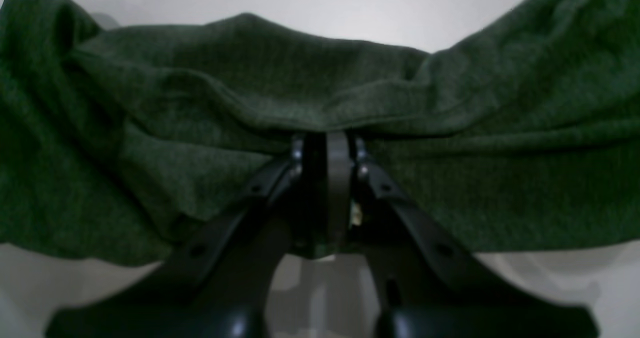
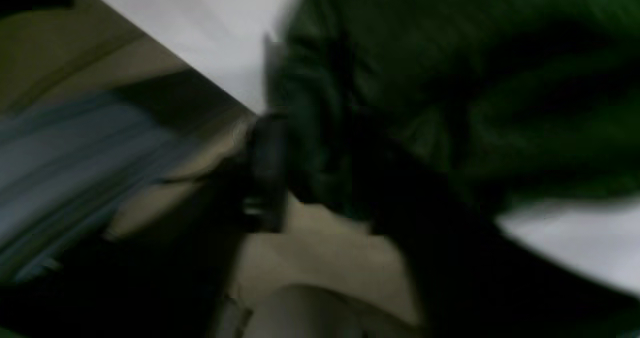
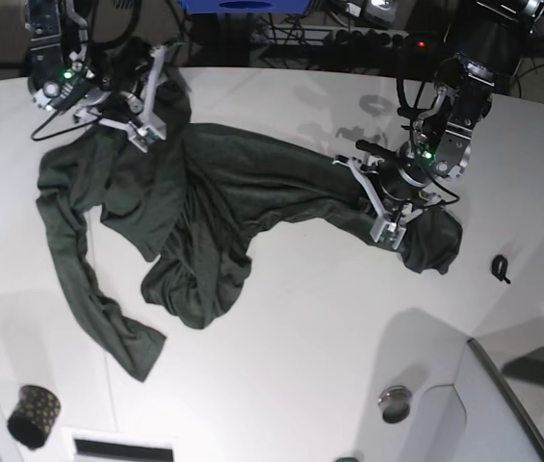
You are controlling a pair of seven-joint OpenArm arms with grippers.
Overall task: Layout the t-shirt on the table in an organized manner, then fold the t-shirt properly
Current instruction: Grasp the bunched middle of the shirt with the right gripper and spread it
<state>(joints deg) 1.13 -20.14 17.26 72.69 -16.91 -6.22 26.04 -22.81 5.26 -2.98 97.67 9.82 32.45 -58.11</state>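
Left gripper (image 1: 327, 140) is clenching the soft, limp t-shirt (image 3: 204, 202) at a hem fold; right gripper (image 3: 146, 101), too blurred to tell; desk (image 3: 300, 318).

The scene is dimly lit, and soft shadows are cast across the pale surface. Behind the far edge, dark cables (image 3: 349, 38) are seen tangled beside a blue object (image 3: 243, 6), with a small red light (image 3: 420, 43) glowing among them. At the near right, a grey panel (image 3: 503, 414) is set at an angle. In the right wrist view, a beige floor (image 2: 320, 258) is seen blurred below the edge.
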